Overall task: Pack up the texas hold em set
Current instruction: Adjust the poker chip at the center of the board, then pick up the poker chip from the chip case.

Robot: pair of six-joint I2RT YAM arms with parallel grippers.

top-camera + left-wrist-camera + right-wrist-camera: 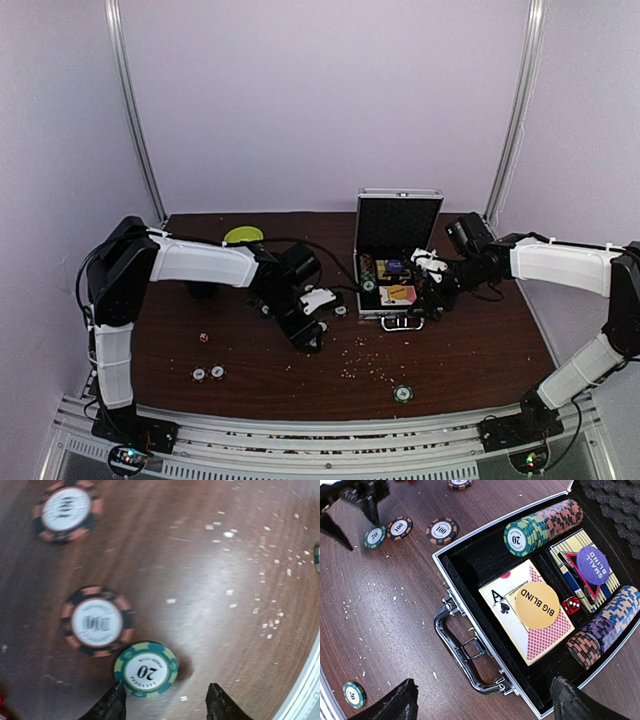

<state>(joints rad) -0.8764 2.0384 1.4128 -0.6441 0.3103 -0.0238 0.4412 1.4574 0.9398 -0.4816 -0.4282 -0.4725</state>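
From above, I see the open case (pixel 398 245) right of centre on the table (pixel 250 390). On the left wrist, my left gripper (pixel 167 705) stands half-open, holding nothing, a green chip (pixel 146 669) just beside one fingertip. On the right wrist, my right gripper (pixel 485 704) gapes wide, empty, over the handle (pixel 457 645).

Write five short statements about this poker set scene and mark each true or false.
1. The small silver aluminium briefcase stands with its lid open. True.
2. The round yellow BIG BLIND button lies on the brown wooden table outside the briefcase. False: it rests on a card deck inside.
3. A round green-and-white poker chip marked 20 lies on the table close to the left gripper. True.
4. The right gripper holds the small red die. False: its jaws are wide open and empty; the die lies in the briefcase.
5. Every chip is packed. False: orange-and-black 100 chips lie loose on the table.
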